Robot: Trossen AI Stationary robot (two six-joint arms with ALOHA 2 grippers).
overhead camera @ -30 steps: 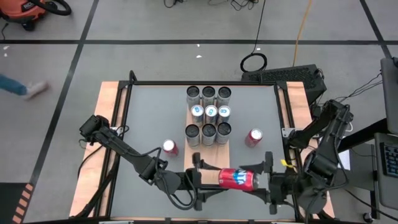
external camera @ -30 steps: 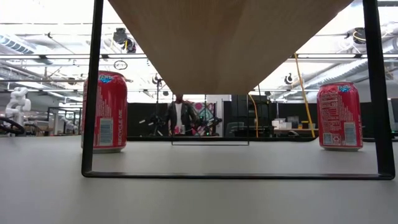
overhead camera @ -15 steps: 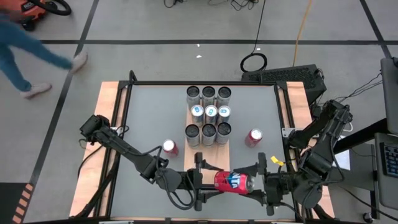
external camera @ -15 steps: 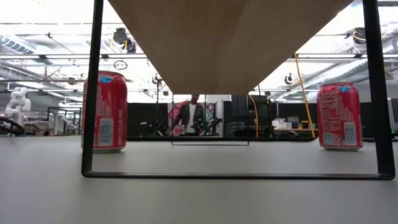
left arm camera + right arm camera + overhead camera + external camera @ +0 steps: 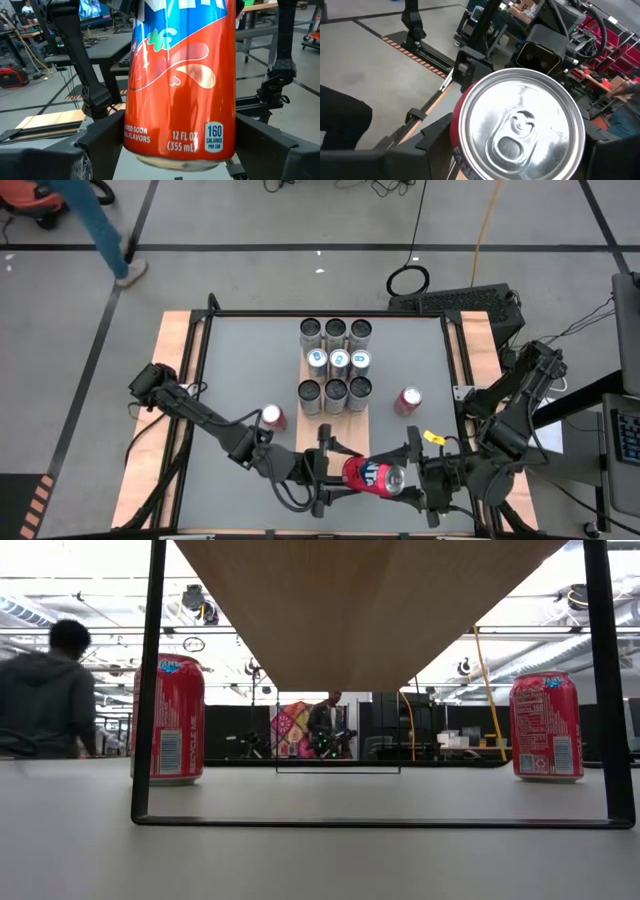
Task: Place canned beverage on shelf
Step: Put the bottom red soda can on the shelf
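Finding one: my left gripper [image 5: 330,472] is at the front of the table, just ahead of the near end of the shelf [image 5: 345,426]. It is clamped on the base end of the red soda can [image 5: 372,477]. In the left wrist view my two dark fingers [image 5: 102,150] stand wide, one against each side of the can's lower body. The label is readable between them.

Finding two: the red soda can lies on its side and slightly askew, clear of the shelf. Its silver lid end points toward my right gripper [image 5: 412,482]. That gripper sits directly at the lid end, and in the right wrist view the lid faces the camera squarely. Whether my right gripper actually bears on the can, I cannot tell.

Finding three: the shelf runs down the middle of the table, away from me. Nine upright cans [image 5: 335,363] occupy it in three rows of three, and the middle row has blue-and-white tops. The near end of the board is bare.

Finding four: two further red cans stand upright on the grey tabletop [image 5: 240,370]. One [image 5: 273,417] is just beside the shelf on my left arm's side. The other [image 5: 408,401] is a little apart from it on my right arm's side.

Finding five: a person [image 5: 95,225] is on the floor beyond the table's far left corner.
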